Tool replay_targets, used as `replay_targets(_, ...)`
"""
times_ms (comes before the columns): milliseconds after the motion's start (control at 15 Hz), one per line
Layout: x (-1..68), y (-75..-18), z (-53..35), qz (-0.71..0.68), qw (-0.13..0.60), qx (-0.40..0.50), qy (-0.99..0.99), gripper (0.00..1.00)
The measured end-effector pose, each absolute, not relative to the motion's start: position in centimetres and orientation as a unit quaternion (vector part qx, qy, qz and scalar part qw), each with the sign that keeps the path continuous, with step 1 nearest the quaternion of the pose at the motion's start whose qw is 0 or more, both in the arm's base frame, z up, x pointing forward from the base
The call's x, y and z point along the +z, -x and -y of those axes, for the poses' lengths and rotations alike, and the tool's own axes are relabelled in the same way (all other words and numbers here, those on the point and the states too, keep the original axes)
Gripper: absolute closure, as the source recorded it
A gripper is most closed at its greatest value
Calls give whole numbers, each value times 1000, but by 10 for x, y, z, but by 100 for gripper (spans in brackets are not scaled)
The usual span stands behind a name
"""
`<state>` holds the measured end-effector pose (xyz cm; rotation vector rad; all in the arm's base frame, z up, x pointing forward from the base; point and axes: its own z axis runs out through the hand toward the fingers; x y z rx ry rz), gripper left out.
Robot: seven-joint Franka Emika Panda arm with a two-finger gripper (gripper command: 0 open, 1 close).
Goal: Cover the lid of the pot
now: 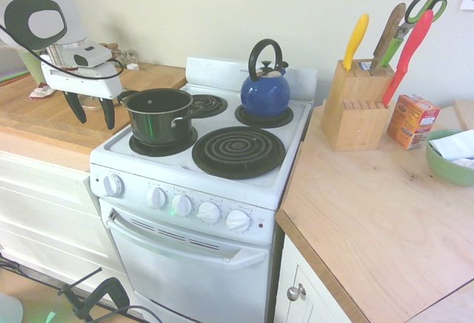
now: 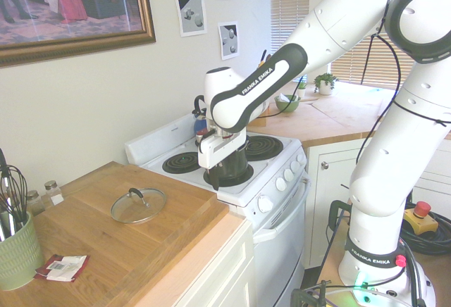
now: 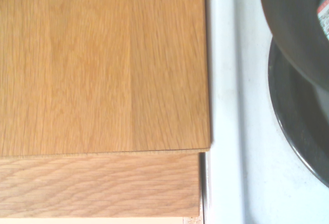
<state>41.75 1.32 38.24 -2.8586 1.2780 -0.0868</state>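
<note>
Though clear, a silver-rimmed lid (image 2: 139, 207)

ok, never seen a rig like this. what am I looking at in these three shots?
One white robot arm with a two-finger gripper. Its fingers stand apart, with nothing between them.

First exterior view: room camera facing the stove; the arm enters from the picture's left. Second: from the opposite side, arm entering from the right. Third: wrist camera looking down at the counter edge and part of the stove.

On the stove: an uncovered dark pot and a blue kettle. The glass lid lies on the wooden counter, near a green utensil crock. Across the stove: a knife block.
</note>
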Motion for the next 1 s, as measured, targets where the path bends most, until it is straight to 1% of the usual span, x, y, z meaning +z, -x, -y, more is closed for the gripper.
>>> replay_targets(200, 384, -419, -27, -397, 2, -32, 917, 0)
replay_targets(467, 419, -439, -97, -368, 3, -61, 928, 0)
replay_targets(667, 448, -473, -119, -360, 1, -75, 930, 0)
replay_targets(1000, 444, -551, -142, -402, 14, -79, 912, 0)
